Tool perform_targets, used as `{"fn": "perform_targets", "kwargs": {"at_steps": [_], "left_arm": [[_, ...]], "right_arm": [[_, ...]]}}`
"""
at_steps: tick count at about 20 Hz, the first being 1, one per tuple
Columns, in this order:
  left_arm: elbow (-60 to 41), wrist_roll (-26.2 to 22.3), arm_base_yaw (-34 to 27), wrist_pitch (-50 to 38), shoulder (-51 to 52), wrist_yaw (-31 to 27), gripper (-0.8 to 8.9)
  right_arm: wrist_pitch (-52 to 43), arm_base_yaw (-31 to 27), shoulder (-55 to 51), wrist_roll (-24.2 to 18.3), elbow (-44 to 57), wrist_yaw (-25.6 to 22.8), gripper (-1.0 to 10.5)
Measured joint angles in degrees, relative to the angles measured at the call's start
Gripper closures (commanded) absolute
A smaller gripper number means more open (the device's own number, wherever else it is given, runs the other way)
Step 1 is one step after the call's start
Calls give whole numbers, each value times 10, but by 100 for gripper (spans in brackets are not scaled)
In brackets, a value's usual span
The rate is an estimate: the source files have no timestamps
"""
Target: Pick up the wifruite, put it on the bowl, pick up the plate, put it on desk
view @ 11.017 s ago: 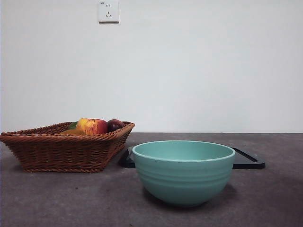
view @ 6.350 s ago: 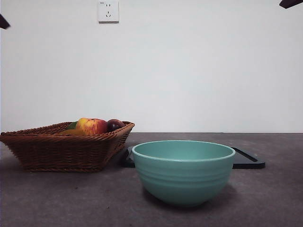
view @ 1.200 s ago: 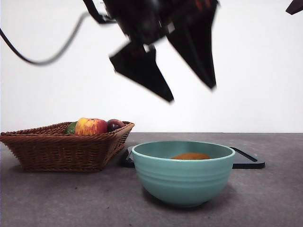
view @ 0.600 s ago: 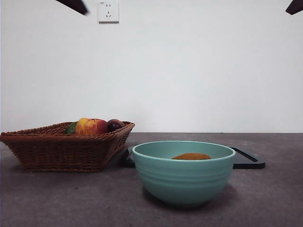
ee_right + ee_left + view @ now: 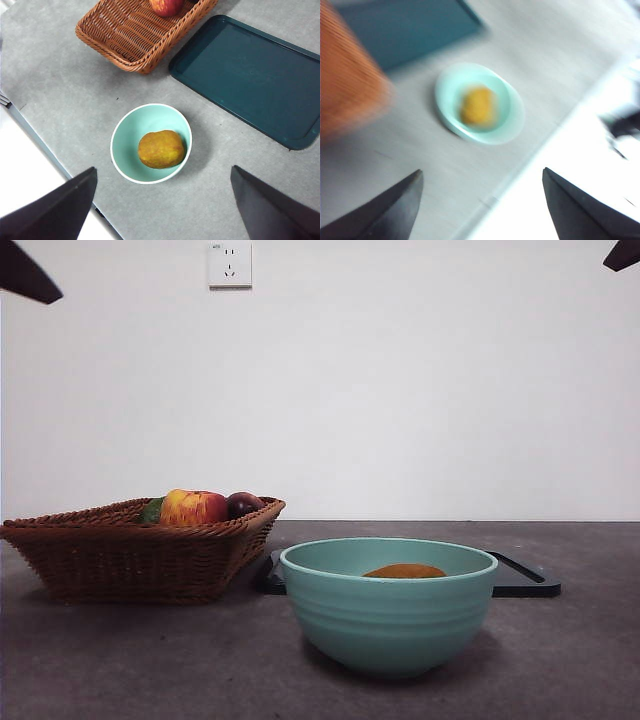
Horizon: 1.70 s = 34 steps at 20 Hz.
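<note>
From the front, we see the wifruite point(image 5: 404, 571) inside the bowl point(image 5: 388, 612); a wicker basket point(image 5: 130, 560) with an apple point(image 5: 194, 507) stands beside the bowl, a dark tray point(image 5: 525, 580) behind it, all on the desk point(image 5: 150, 660). In our blurred left wrist view, the left gripper point(image 5: 480, 205) hangs spread wide above the bowl point(image 5: 515, 112). In our right wrist view, the right gripper point(image 5: 162, 205) gapes wide, high over it.

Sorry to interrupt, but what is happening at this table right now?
Nothing is being held. The wifruite lies in the bowl, which stands on the desk beside the tray and basket. The left gripper and right gripper are both open, high above the desk.
</note>
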<state>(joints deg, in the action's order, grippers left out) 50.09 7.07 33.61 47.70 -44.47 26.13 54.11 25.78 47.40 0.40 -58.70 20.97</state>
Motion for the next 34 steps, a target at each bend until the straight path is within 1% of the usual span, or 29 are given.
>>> {"fn": "perform_targets", "kwargs": {"at_steps": [1,3,12,15,18,21,23,25,28,30,32,34], "left_arm": [[-6,0,0,14,6,11,439],[-7,-1,0,30,10,12,439],[-7,-1,0,28,11,12,439],[-7,-1,0,27,11,12,439],[-7,-1,0,27,11,12,439],[-7,-1,0,27,11,12,439],[-7,-1,0,27,11,12,439],[-7,-1,0,26,11,12,439],[-7,-1,0,26,11,12,439],[-7,-1,0,26,11,12,439],[-7,-1,0,26,11,12,439],[-7,-1,0,26,11,12,439]], "right_arm": [[0,0,0,0,0,0,519],[0,0,0,0,0,0,519],[7,0,0,0,0,0,520],[-6,0,-1,16,21,0,520],[-62,1,2,49,105,0,522],[-143,13,3,92,173,0,631],[-200,21,7,113,207,0,632],[-237,29,25,131,231,-3,632],[-274,40,69,145,243,-31,632],[-315,46,102,148,243,-33,640],[-349,50,136,149,243,-42,702],[-370,54,170,149,243,-57,707]]}}
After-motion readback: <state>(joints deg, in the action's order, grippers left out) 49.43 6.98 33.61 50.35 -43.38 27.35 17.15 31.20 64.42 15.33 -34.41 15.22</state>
